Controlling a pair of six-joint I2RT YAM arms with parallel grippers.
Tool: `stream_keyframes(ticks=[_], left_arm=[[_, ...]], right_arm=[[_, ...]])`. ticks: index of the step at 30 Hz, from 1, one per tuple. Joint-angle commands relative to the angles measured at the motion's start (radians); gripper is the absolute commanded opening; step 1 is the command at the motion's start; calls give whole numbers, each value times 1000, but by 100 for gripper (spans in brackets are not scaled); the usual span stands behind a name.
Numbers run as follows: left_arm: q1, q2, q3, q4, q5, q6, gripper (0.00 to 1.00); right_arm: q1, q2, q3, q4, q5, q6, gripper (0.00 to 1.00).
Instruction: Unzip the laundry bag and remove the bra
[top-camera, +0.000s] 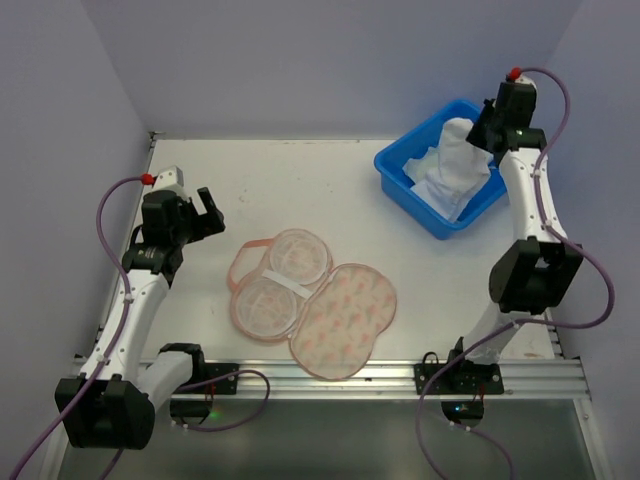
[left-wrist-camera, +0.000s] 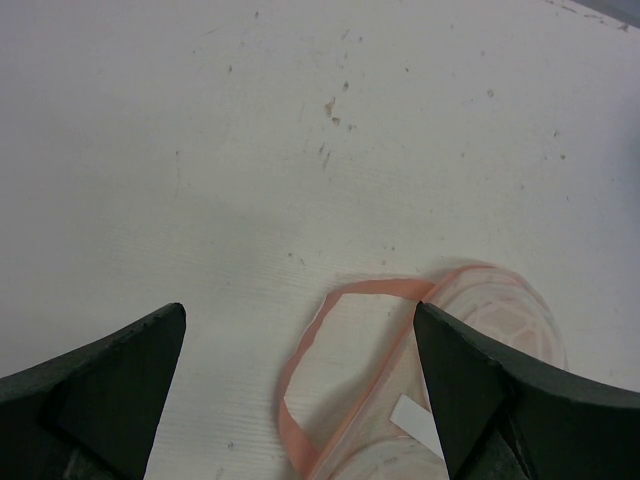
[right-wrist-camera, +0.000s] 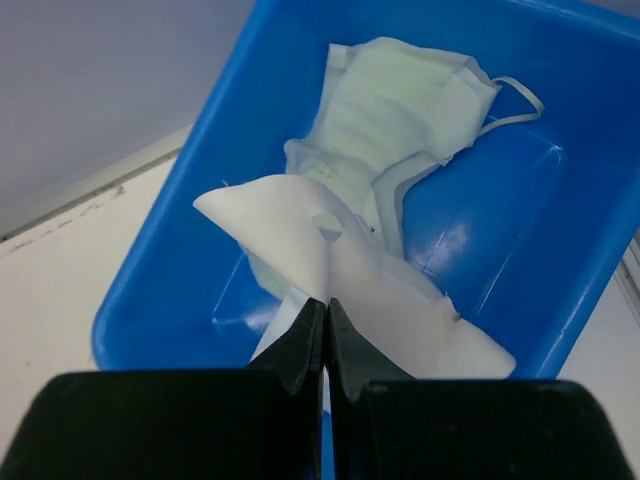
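The laundry bag (top-camera: 345, 320) lies unzipped and spread flat at the table's front middle, with its white-lined half (top-camera: 280, 280) on the left and its printed half on the right. Its pink loop handle (top-camera: 245, 255) points left. My left gripper (top-camera: 205, 212) is open and empty, hovering just left of the loop. In the left wrist view the loop (left-wrist-camera: 330, 320) and the bag's edge (left-wrist-camera: 500, 310) lie between the spread fingers of the left gripper (left-wrist-camera: 298, 315). My right gripper (top-camera: 480, 135) is shut on the white bra (top-camera: 455, 165), which hangs into the blue tub (top-camera: 400, 185). The right wrist view shows the right gripper (right-wrist-camera: 327, 302) pinching the bra's fabric (right-wrist-camera: 300, 230).
The blue plastic tub (right-wrist-camera: 560, 200) stands at the back right corner, near the table's right edge. Walls close in the back and both sides. Bare white tabletop (left-wrist-camera: 300, 130) stretches behind the bag.
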Motion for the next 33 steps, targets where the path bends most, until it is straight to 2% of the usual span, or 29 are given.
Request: stream_keyframes(ticks=[1,3,4,6,7,11,15,17,18,21,29,32,33], left_arm=[[9,6,5,44,5,20,100],[9,6,3,42,3,20,100],[9,10,5,42,3,20,100],[9,15,5,41,3,20,100],[9,17,6,41,5,20,100],[12,21,8,42,17,22,100],[20,18,6,44,47,20,100],[22,17,8,47,63,20,100],[22,17,8,47,68,20,100],[22,17,5,48,81,22,100],[22,23,8,45,112,20,100],[22,18,5,47,115,19,100],[22,18,3,47,115,19,100]], right_arm=[[-34,90,105,8,-10,16,0],[-47,131,147,8,4,11,9],[-50,169,194,7,19,1,26],[-51,202,245,1,33,-9,50],[-52,223,297,-11,34,-16,66],[-41,184,337,-25,21,-12,89],[27,14,164,40,-47,-3,95],[74,-106,5,86,-74,10,95],[151,-147,-58,99,-81,32,95],[291,-298,-393,225,-151,107,94],[612,-441,-836,291,-329,295,93],[670,-461,-1000,372,-399,401,93],[672,-464,-1087,447,-421,469,93]])
